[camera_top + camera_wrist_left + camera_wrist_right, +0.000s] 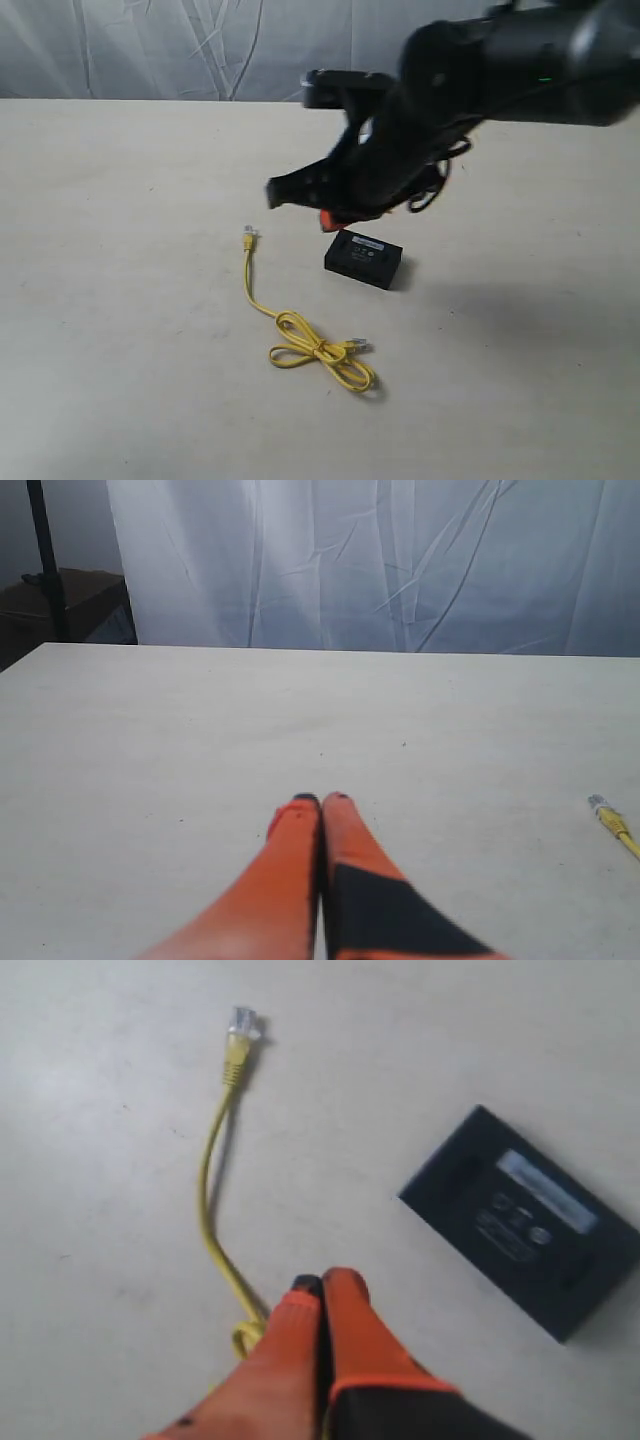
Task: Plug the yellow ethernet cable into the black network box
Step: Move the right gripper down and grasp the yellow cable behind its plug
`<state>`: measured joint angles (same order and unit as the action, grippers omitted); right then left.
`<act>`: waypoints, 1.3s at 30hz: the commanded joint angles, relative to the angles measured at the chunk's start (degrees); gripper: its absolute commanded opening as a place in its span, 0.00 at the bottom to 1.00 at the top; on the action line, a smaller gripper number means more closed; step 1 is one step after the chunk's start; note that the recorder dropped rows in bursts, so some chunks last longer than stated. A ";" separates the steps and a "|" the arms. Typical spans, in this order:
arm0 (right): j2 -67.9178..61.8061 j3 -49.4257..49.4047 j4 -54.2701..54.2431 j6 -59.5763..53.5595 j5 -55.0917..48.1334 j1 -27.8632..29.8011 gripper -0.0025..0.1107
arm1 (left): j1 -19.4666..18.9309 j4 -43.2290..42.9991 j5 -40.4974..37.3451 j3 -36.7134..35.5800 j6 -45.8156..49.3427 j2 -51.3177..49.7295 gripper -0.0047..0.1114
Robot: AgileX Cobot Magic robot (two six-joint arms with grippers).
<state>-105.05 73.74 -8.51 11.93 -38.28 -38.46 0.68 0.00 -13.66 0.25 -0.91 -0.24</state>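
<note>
The yellow ethernet cable [262, 303] lies loose on the table, one clear plug [249, 233] at its far end and the bow-like loop [318, 355] nearer the front. Just right of it rests the black network box [364, 258], flat, pale label strip up. My right gripper [327, 217] hovers above the box's far left corner, shut on nothing. In the right wrist view the gripper [322, 1283] hangs between the cable [208, 1215] and the box [520, 1220]. My left gripper [321, 800] is shut and empty over bare table, with a cable plug [603, 810] off to one side.
The right arm [500, 65] reaches in from the upper right across the middle of the pale table [120, 300]. A white curtain [150, 45] hangs behind the far edge. A dark stand and box [70, 605] sit beyond the table corner in the left wrist view.
</note>
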 commanded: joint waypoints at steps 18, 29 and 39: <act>-24.96 27.72 15.72 28.88 -9.47 -10.83 0.19 | -0.12 0.38 0.43 -0.25 -0.05 0.24 0.04; -27.87 27.72 16.26 29.12 -6.25 -10.93 0.33 | -0.12 0.38 0.43 -0.25 -0.05 0.24 0.04; -28.46 27.72 15.98 28.93 -6.86 -10.93 0.02 | -0.12 0.38 0.43 -0.25 -0.05 0.24 0.04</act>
<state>-133.81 101.22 7.04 41.61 -44.81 -49.36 0.68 0.00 -13.66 0.25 -0.91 -0.24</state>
